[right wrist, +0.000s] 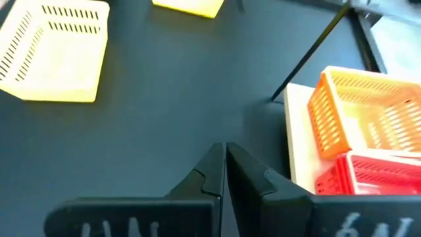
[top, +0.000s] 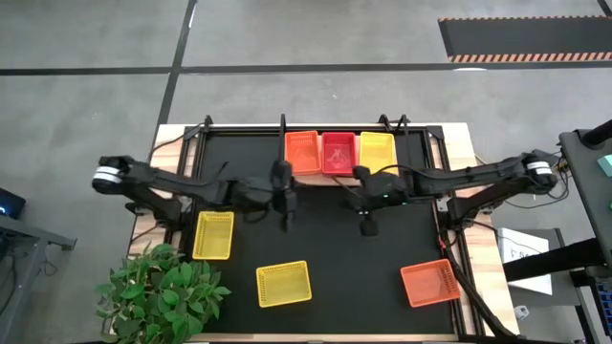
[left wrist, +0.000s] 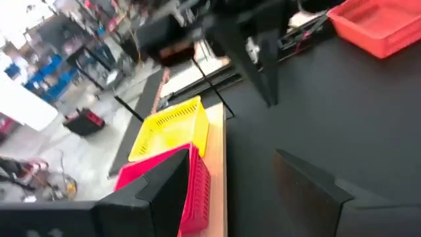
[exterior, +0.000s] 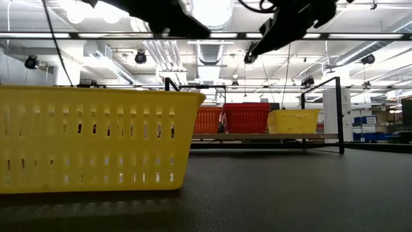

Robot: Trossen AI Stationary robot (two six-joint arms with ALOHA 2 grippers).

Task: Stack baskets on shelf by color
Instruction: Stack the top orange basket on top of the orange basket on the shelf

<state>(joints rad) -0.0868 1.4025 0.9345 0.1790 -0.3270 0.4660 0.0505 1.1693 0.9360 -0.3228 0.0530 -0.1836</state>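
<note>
Three baskets stand side by side on the wooden shelf (right wrist: 299, 138) at the table's far edge: orange (top: 301, 151), red (top: 338, 151) and yellow (top: 376, 149). On the black mat rest two yellow baskets (top: 213, 234) (top: 283, 283) and an orange basket (top: 430, 283). My left gripper (top: 284, 215) hangs open above the mat, in front of the shelf's left end. My right gripper (top: 368, 225) hangs shut in front of the shelf's right end. Neither holds anything. In the left wrist view the red and yellow shelf baskets are at the left.
A potted green plant (top: 163, 291) stands at the table's near left corner. Thin black uprights (exterior: 339, 113) rise at the shelf's ends. The nearest yellow basket (exterior: 96, 138) fills the left of the low view. Bare mat lies between the two grippers and the near baskets.
</note>
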